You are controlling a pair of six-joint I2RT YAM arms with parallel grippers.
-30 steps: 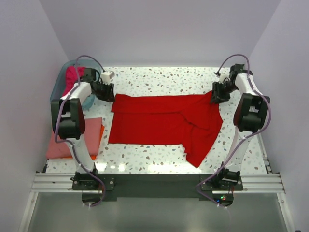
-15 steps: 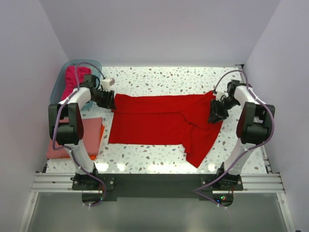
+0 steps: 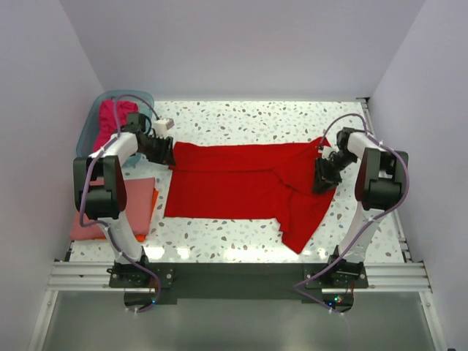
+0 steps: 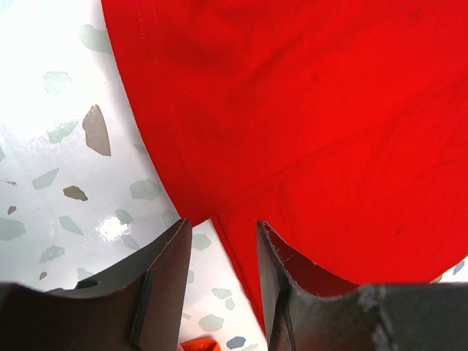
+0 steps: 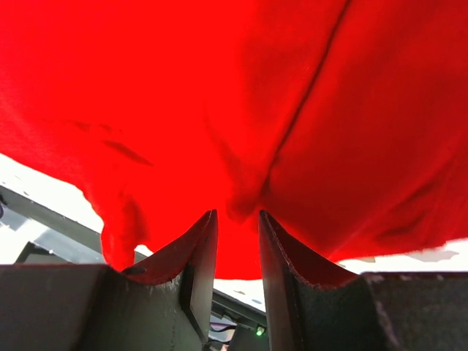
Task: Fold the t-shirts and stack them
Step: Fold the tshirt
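Observation:
A bright red t-shirt [image 3: 241, 183] lies spread across the middle of the table, its right part rumpled and hanging towards the near edge. My left gripper [image 3: 165, 152] sits at its far-left corner. In the left wrist view its jaws [image 4: 223, 245] stand a little apart, with the shirt's hem [image 4: 241, 270] running between them. My right gripper [image 3: 324, 175] is on the shirt's right part. Its jaws [image 5: 238, 219] are close together, with red cloth [image 5: 241, 205] below their tips, not yet pinched. A salmon-pink folded tee [image 3: 102, 212] lies on an orange one [image 3: 152, 208] at the left.
A translucent teal tub [image 3: 91, 131] stands at the far left corner with a magenta-pink shirt [image 3: 110, 117] in it. Walls close in the table on both sides. The metal rail [image 3: 234, 274] runs along the near edge.
The right gripper has come from the shirt's far-right corner towards me onto its right part. The left gripper has moved slightly nearer onto the far-left corner. The shirt has not shifted.

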